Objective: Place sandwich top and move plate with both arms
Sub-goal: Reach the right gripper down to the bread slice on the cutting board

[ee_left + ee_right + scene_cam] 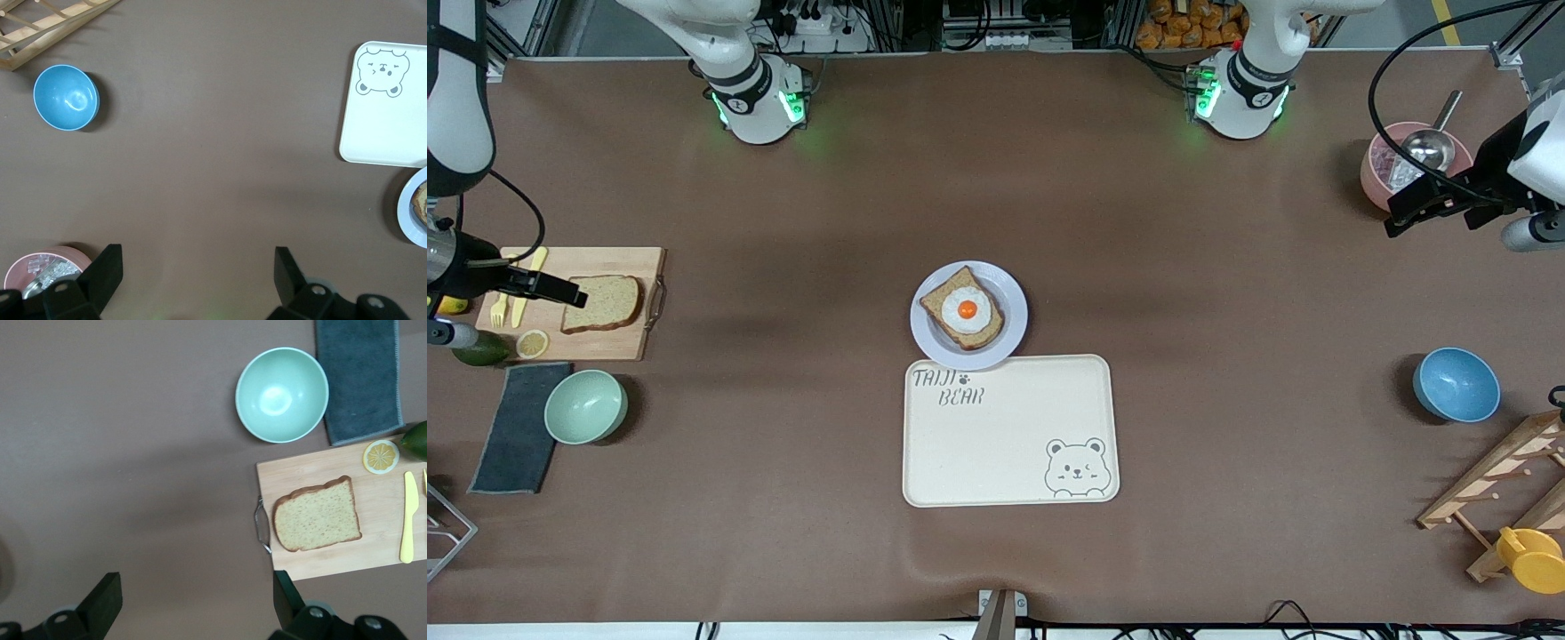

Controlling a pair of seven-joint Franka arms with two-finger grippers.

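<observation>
Tray [1010, 431]: nearest the front camera among the central things we see, cream with a bear drawing, bare, its upper edge touching or slightly under the plate's rim.
Plate [927, 333]: just above the tray at mid-surface, carrying a bread slice topped with a fried egg [967, 309].
Sandwich top [603, 303]: we find it lying flat on the wooden cutting board [618, 347] at the right arm's end of the surface, uncovered, with a yellow knife [409, 517], a fork and a lemon slice [532, 343] close by on the board.
Right gripper [547, 288]: over the board beside the sandwich top, fingers [100, 603] spread wide and holding nothing.
Left gripper [1409, 209]: over the pink bowl [1376, 178] with a metal scoop at the left arm's end, fingers [105, 273] spread wide and empty; we judge this arm to be waiting.
Progress: we judge the task barely begun, nothing lifted yet.
Risk one: thin, soft bread may bend or slip if we pinch it at one edge only.
Risk two: fingers coming down near the knife could nudge it or shove the slice along the board.
Risk three: a crooked drop could smear the yolk or leave the top overhanging.
Risk four: uneven lifting by the two arms could tilt the small plate and slide the sandwich off.
</observation>
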